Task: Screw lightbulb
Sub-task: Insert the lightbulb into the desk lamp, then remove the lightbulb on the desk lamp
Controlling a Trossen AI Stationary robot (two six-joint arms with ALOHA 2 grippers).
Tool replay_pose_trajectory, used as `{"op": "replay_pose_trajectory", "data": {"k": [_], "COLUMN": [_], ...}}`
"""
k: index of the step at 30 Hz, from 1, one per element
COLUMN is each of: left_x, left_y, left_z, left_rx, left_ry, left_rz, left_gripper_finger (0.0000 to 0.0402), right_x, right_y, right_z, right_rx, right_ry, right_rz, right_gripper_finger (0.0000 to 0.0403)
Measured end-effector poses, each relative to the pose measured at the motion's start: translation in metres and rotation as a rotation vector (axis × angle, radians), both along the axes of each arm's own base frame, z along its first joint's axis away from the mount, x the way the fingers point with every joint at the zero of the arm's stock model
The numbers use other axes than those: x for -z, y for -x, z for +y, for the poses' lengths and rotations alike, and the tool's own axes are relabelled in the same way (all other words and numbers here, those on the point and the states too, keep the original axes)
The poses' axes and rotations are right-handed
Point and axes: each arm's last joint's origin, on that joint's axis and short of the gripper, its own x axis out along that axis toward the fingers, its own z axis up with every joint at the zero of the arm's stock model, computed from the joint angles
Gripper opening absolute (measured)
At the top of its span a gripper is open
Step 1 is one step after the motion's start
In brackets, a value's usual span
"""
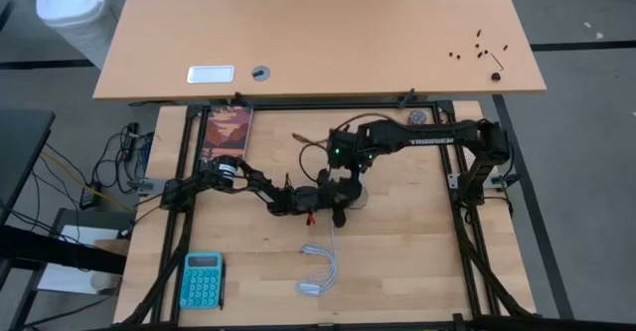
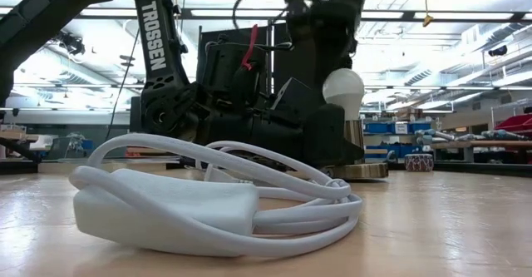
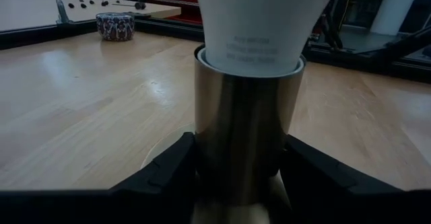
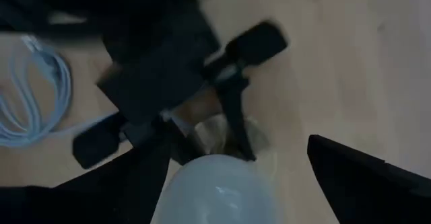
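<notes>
The white lightbulb (image 2: 343, 90) stands upright in a brass socket (image 3: 246, 130), whose round base (image 2: 359, 170) rests on the wooden table. My left gripper (image 3: 246, 183) comes in low from the table's left and is shut on the socket. My right gripper (image 4: 236, 183) hangs above the lightbulb (image 4: 215, 190), pointing steeply down. It is open, with a dark finger (image 4: 363, 183) on either side of the lightbulb's dome and a clear gap on at least one side. In the high view the right gripper (image 1: 348, 164) hides the lightbulb. My left gripper pinches the socket's brass cylinder (image 3: 202, 150) between its two fingers, low on the cylinder, just above the base. The fingers (image 3: 168, 173) come in nearly level from the table's left. The socket stands upright on the table with the lightbulb on top.
A coiled white cord with a plug block (image 1: 318, 271) lies toward the near edge, also filling the low view's foreground (image 2: 208, 198). A teal calculator (image 1: 202, 279) sits near left, a picture card (image 1: 229, 132) far left, and a small patterned bowl (image 3: 116, 25) far right.
</notes>
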Motion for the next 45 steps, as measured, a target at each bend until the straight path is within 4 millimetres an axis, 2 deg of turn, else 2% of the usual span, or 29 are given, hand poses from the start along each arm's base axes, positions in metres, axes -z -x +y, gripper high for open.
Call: {"op": "replay_pose_trajectory", "data": {"k": [5,8,15,22,31,35,45], "left_x": [0.000,0.000,0.000,0.000,0.000,0.000,0.000], "left_y": [0.000,0.000,0.000,0.000,0.000,0.000,0.000], "left_z": [0.000,0.000,0.000,0.000,0.000,0.000,0.001], "left_rx": [0.000,0.001,0.001,-0.001,-0.001,-0.001,-0.003], "left_ry": [-0.001,-0.001,-0.001,0.010,0.010,0.012,0.013], "left_rz": [0.001,0.002,0.004,0.001,0.003,0.003,0.003], "left_gripper_finger": [0.0198,0.0198,0.0198,0.0198,0.0198,0.0198,0.0198], "right_x": [-0.028,-0.036,-0.032,-0.033,-0.034,-0.034,-0.006], "right_y": [0.008,0.017,0.032,0.029,0.026,0.022,0.023], "right_z": [-0.006,-0.009,-0.009,-0.002,0.012,0.018,0.016], "right_rx": [0.012,0.047,0.185,0.130,0.142,0.124,0.118], "right_ry": [0.009,0.000,-0.052,-0.056,-0.076,-0.027,0.013], "right_rz": [-0.080,-0.078,0.042,0.022,0.009,-0.019,0.034], "right_gripper_finger": [0.0361,0.0360,0.0360,0.0363,0.0368,0.0368,0.0368]}}
